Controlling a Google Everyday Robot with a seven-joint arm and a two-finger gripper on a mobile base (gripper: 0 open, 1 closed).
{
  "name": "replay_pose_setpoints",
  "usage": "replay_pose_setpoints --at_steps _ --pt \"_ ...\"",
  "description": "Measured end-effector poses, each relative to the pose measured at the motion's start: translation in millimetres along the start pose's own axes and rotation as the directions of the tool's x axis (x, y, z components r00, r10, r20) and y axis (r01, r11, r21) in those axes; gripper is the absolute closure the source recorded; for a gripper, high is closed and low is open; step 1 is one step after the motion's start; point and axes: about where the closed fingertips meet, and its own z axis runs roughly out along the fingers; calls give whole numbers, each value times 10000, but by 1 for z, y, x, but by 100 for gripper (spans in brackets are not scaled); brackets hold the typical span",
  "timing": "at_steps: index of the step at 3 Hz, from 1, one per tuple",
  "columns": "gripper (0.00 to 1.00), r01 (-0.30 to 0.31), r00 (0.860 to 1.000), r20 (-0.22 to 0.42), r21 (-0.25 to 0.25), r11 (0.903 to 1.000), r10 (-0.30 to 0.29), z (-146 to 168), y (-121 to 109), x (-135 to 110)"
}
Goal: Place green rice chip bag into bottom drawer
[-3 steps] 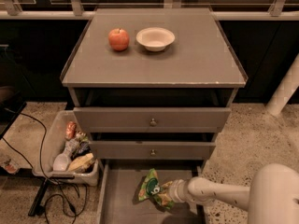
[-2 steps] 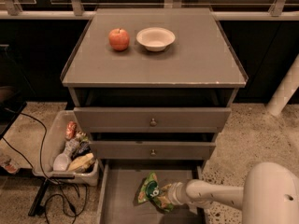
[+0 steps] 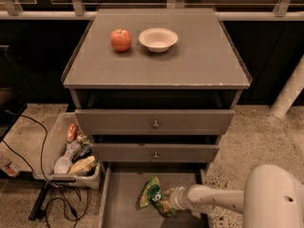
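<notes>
Already the task looks close to finished. At the far left, the grey bin of small wrappers stands beside the cabinet and plays no part. Next to it, the bottom drawer is pulled well out, its plain floor exposed, while the two knobbed drawers above it are only slightly open. Up on the cabinet top, the apple and the white bowl sit side by side.

Over the middle of the drawer floor is the green rice chip bag, tilted on end and inside the drawer's walls. Whether its lower edge touches the floor cannot be told. Just to its right, the gripper is starting to open at the bag's right edge, and the white arm reaches in from the right over the drawer's side wall.

So carrying and positioning appear done. What seems left is to finish letting go, so the bag settles on the floor, and to draw the arm out.

Against the picture a second ago, the bag sits a little lower in view, and the arm's bulky white housing at lower right has shifted slightly leftward. Apart from the gripper starting to open, everything else stands as it did.
</notes>
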Motion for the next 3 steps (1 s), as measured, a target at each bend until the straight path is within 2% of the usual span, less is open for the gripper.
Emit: replay_pose_setpoints --at_steps 3 --pt "15 0 10000 0 -1 10000 0 0 0 0"
